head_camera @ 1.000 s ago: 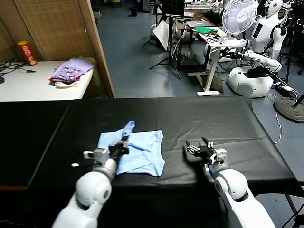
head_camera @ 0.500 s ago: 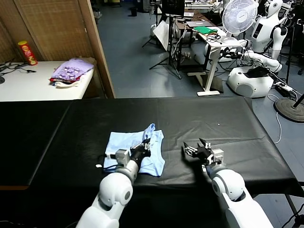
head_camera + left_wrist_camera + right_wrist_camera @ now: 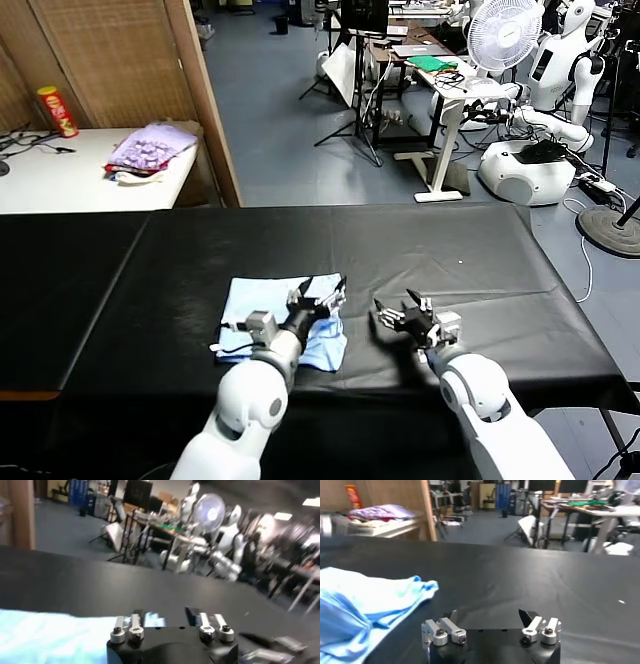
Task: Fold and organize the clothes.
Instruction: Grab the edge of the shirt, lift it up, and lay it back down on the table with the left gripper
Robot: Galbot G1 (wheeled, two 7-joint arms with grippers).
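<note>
you're mid-fold: t-shirt [image 3: 280, 318] lies doubled on the black table [image 3: 480, 260], near centre. left gripper [image 3: 324, 297] spread open over its right edge, holding nothing. right gripper [image 3: 403, 318] open, moving in from just right. next: regrip an edge, fold again.

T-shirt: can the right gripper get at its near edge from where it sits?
Probably yes. The right gripper is open, beside the T-shirt on bare black table, nothing between them. The left gripper over the shirt's right edge could crowd it.

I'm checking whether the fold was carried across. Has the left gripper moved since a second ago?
Yes. The left gripper has travelled toward the robot's right across the T-shirt, from its left part to its right edge, and now stands open.
</note>
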